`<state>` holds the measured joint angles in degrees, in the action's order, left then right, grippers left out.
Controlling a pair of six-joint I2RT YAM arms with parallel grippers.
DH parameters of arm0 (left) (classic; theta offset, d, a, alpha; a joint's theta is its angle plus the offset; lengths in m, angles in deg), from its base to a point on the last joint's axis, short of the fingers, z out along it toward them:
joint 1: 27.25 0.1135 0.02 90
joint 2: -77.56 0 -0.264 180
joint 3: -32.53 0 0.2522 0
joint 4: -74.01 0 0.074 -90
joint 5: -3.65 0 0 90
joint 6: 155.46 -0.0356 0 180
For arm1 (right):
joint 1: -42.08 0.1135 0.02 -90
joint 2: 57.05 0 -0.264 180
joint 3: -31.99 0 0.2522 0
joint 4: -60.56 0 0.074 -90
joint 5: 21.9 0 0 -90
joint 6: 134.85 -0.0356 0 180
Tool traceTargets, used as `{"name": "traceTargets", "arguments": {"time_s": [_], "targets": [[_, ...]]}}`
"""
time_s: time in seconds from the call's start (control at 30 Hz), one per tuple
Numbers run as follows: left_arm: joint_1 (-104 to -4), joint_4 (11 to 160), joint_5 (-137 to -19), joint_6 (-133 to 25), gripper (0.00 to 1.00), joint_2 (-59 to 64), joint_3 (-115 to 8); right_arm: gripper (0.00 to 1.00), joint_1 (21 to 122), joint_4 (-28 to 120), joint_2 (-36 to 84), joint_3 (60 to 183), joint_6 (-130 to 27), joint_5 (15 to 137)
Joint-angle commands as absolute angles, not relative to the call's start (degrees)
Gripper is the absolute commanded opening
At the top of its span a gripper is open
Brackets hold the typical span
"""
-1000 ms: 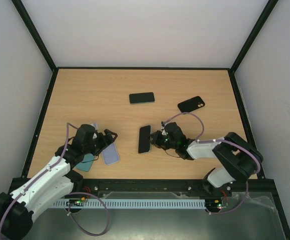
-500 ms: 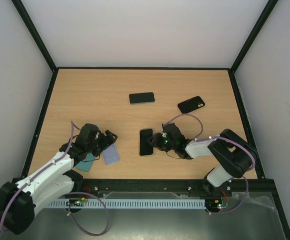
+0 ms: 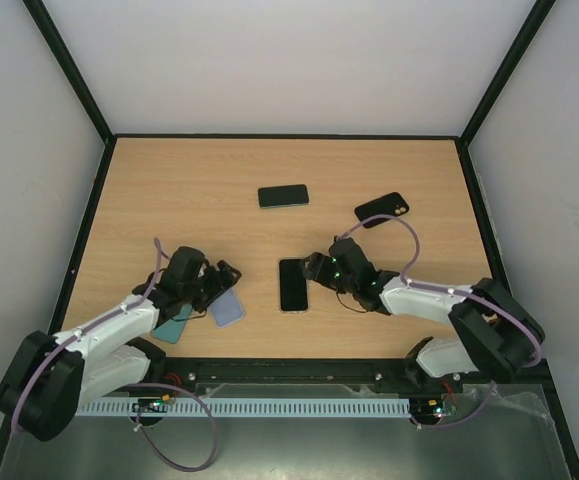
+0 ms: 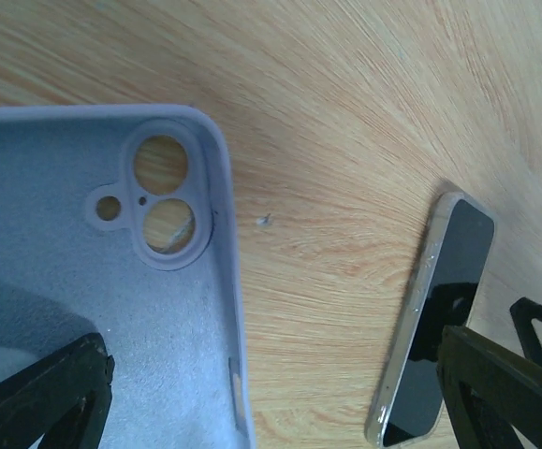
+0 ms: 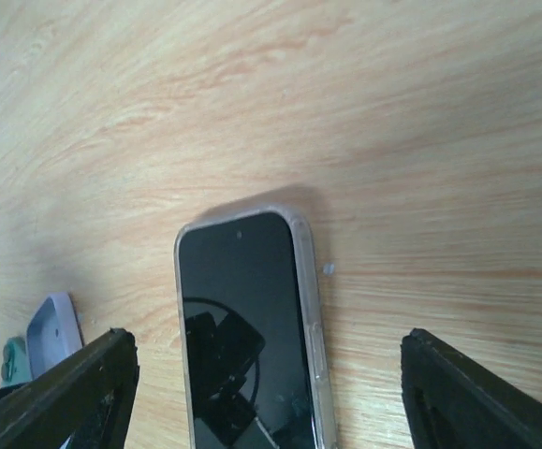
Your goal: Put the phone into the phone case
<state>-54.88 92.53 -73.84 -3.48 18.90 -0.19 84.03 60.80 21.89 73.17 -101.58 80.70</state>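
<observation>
Top view: the phone (image 3: pixel 293 285) lies flat on the table (image 3: pixel 199 190). The right gripper (image 3: pixel 316 268) is just right of it, and the left gripper (image 3: pixel 225 281) and lilac case (image 3: pixel 229 309) are to its left.
Left wrist: fingers (image 4: pixel 36 398) are apart above the case.
Right wrist: fingers (image 5: pixel 60 393) are spread wide either side of the phone, clear of it.

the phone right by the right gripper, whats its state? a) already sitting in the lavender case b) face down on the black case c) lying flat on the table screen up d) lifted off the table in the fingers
C: the phone lies flat on the wooden table with its dark screen up, and the right gripper has its fingers spread to either side without touching it.
</observation>
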Motion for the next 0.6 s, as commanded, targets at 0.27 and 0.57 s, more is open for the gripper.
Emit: {"name": "traceTargets", "arguments": {"time_s": [0.27, 0.57], "targets": [[-61.88, 79.42, -72.58, 1.68, 0.94, 6.01, -2.32, 0.87, 83.80, 47.50, 11.38, 78.91, -97.26, 70.70], [-63.21, 92.26, -81.40, 0.54, 0.95, 8.58, -10.58, 0.87, 83.73, 50.37, 6.51, 74.68, -98.83, 73.69]]}}
